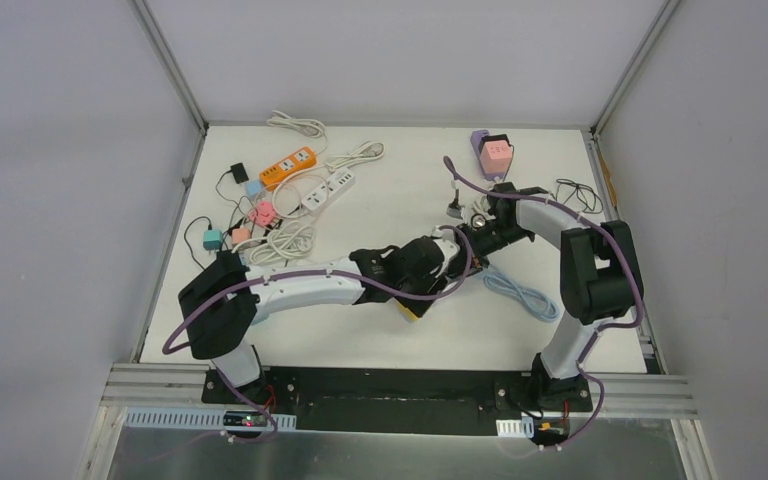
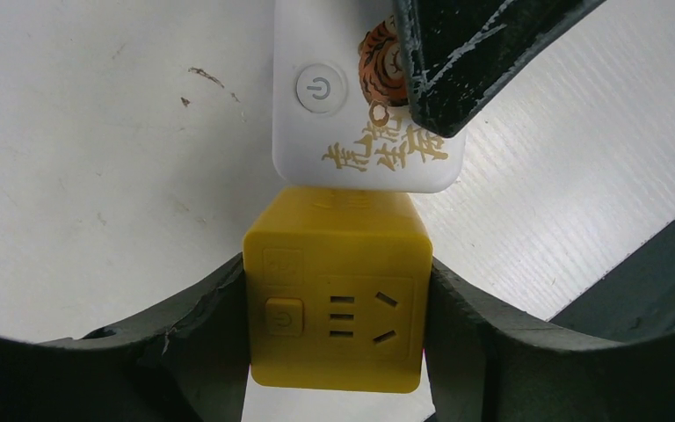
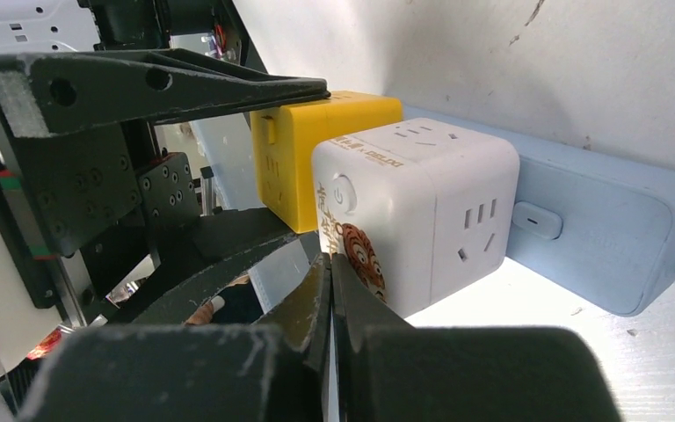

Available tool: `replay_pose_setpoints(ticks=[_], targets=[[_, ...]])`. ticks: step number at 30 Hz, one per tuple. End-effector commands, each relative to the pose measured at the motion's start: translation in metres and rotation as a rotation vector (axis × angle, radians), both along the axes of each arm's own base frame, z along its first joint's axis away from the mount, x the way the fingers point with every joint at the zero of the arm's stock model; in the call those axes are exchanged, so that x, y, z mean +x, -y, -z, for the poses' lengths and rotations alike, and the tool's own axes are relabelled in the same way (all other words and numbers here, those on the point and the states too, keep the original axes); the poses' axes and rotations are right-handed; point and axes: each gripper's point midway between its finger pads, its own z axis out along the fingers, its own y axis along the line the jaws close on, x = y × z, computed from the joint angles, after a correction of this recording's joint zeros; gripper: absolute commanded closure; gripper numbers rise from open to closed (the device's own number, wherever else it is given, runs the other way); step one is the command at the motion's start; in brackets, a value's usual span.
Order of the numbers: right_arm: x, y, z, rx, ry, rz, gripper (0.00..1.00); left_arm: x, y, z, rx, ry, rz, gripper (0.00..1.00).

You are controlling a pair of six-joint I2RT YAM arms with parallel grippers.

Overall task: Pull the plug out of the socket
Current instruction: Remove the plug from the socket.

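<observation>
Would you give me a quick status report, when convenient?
Left gripper clamped on yellow cube. Right gripper shut, tips at white cube. Cubes butted together. Blue strip beside white cube.

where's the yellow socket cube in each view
Top external: yellow cube just below centre, only a corner showing.
Left wrist: yellow cube bottom centre, clamped in the left gripper.
Right wrist: yellow cube upper centre.
Landmark: white tiger-print cube butted against it; hard to pick out from above.

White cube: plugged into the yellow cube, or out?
In, it seems: the white cube sits flush against the yellow cube, no gap visible.
</observation>
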Motion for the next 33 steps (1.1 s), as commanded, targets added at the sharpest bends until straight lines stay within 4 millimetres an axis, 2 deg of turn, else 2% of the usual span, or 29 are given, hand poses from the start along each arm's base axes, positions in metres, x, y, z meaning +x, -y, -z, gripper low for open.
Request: replay_pose_setpoints(ticks=[1, 4, 8, 13, 16, 19, 21, 24, 27, 33], targets=[[0.012, 0.025, 0.052, -0.219, 0.128, -0.069, 1.0, 0.021, -0.003, -0.019, 0.037, 0.147, -0.104, 1.0], [0.012, 0.025, 0.053, -0.22, 0.127, -0.072, 1.0, 0.024, -0.012, -0.018, 0.184, 0.256, -0.105, 1.0], [0.012, 0.026, 0.054, -0.227, 0.129, -0.073, 1.0, 0.019, -0.007, -0.019, 0.229, 0.299, -0.081, 1.0], [0.012, 0.027, 0.055, -0.235, 0.128, -0.074, 1.0, 0.01, 0.011, -0.02, 0.067, 0.148, -0.092, 1.0], [0.012, 0.027, 0.055, -0.232, 0.131, -0.075, 1.0, 0.011, 0.02, -0.03, -0.102, 0.061, -0.135, 1.0], [0.012, 0.027, 0.054, -0.23, 0.13, -0.076, 1.0, 0.013, 0.022, -0.04, -0.163, 0.051, -0.161, 1.0], [0.012, 0.027, 0.055, -0.23, 0.129, -0.076, 1.0, 0.016, 0.019, -0.04, -0.14, 0.068, -0.168, 1.0], [0.012, 0.027, 0.055, -0.232, 0.128, -0.077, 1.0, 0.021, 0.004, -0.032, 0.033, 0.175, -0.165, 1.0], [0.012, 0.027, 0.055, -0.233, 0.13, -0.077, 1.0, 0.022, -0.003, -0.03, 0.173, 0.267, -0.151, 1.0], [0.012, 0.028, 0.056, -0.24, 0.132, -0.078, 1.0, 0.016, 0.01, -0.034, 0.105, 0.196, -0.138, 1.0]])
